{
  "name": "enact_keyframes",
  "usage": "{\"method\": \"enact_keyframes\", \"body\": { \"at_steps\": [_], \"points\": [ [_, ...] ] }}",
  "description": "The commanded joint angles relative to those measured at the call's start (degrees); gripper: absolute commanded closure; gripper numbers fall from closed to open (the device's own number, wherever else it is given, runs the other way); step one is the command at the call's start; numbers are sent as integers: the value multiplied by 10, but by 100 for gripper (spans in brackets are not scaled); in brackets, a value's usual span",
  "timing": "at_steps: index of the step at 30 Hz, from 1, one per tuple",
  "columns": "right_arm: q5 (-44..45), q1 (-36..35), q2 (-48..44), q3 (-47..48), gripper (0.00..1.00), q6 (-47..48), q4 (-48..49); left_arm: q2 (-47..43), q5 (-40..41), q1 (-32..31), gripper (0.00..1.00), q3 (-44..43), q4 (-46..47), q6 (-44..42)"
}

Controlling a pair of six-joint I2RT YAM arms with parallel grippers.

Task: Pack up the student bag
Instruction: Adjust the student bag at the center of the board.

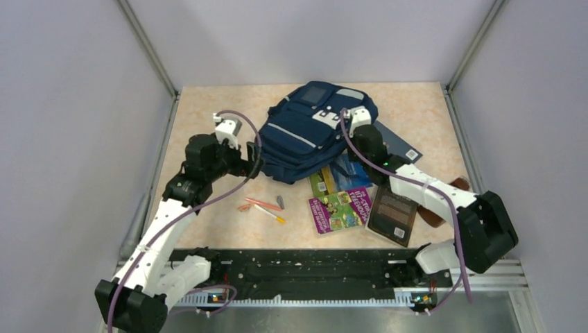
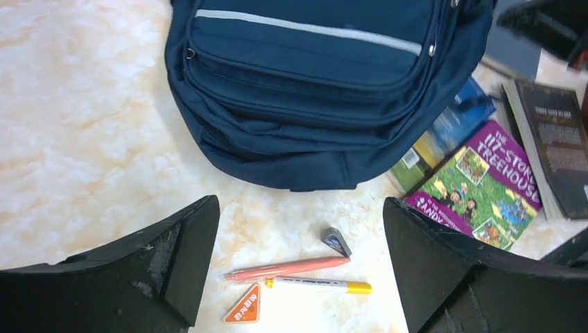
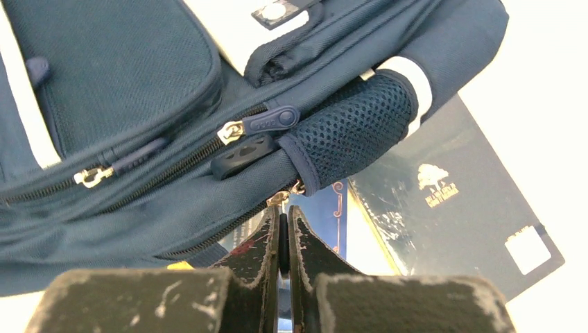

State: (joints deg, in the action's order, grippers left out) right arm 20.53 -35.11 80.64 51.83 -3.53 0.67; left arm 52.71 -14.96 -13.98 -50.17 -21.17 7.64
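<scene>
The top external camera looks down from high behind the 6 o'clock edge of the table (image 1: 201, 104), holding all of it, with the student bag (image 1: 305, 132) toward 12 o'clock. The left wrist camera, fairly near, faces the bag's near edge, the purple book (image 2: 485, 180) at 3 o'clock; the top view shares both. The right wrist camera sits very close on the zips (image 3: 236, 132) at the bag's 3 o'clock side.

White arm links (image 1: 161, 218), black joints (image 1: 489, 229), purple cables (image 1: 454, 222), scuffed black jaws, black mounting rail (image 1: 305, 270)
</scene>
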Motion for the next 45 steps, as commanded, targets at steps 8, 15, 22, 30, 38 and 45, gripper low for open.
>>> {"method": "enact_keyframes", "body": {
  "at_steps": [8,15,22,30,38,45],
  "points": [
    [-65,107,-85,-47,100,-45,17,111,91,-147,9,8,74,-119],
    [-94,129,-100,-77,100,-61,15,194,122,-168,9,-13,101,-153],
    [-125,135,-105,-95,100,-68,29,236,93,-192,8,-17,153,-218],
    [-141,143,-108,-98,100,-68,28,274,20,-204,8,-14,182,-303],
    [-164,149,-115,-98,100,-72,22,295,16,-229,6,-5,186,-324],
    [-182,148,-118,-98,100,-73,20,319,51,-244,8,-2,206,-332]
  ]
}}
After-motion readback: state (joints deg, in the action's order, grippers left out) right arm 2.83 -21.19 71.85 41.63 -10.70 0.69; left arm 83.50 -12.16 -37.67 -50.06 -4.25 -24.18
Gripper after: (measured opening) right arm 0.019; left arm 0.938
